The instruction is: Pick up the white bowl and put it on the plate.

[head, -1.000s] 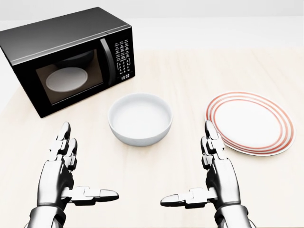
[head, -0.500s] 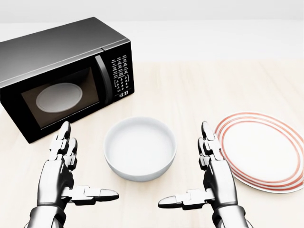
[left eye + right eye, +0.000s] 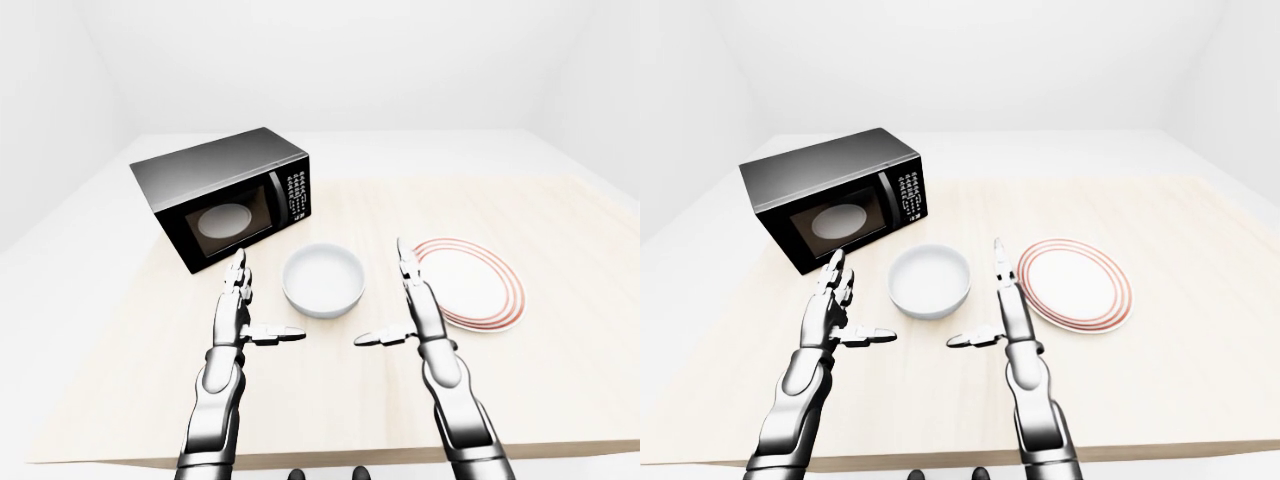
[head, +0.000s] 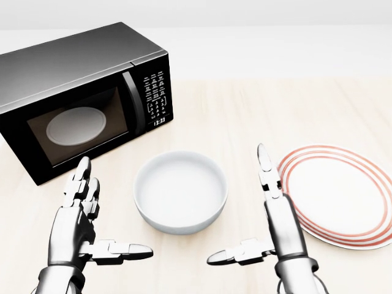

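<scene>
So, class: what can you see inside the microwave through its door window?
Through the microwave window, a pale round turntable shows, nothing standing on it. The dark door and casing hide the rest of the cavity.

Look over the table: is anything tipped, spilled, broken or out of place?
Nothing stands out. The white bowl sits upright and empty on the table, apart from the striped plate, which lies flat. The microwave has its door shut. The left hand and right hand are open, touching nothing.

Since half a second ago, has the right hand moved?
Yes. In the head view the right hand has stretched its fingers up the picture beside the white bowl, its fingertip reaching higher against the plate; bowl, plate and microwave keep their places.
</scene>
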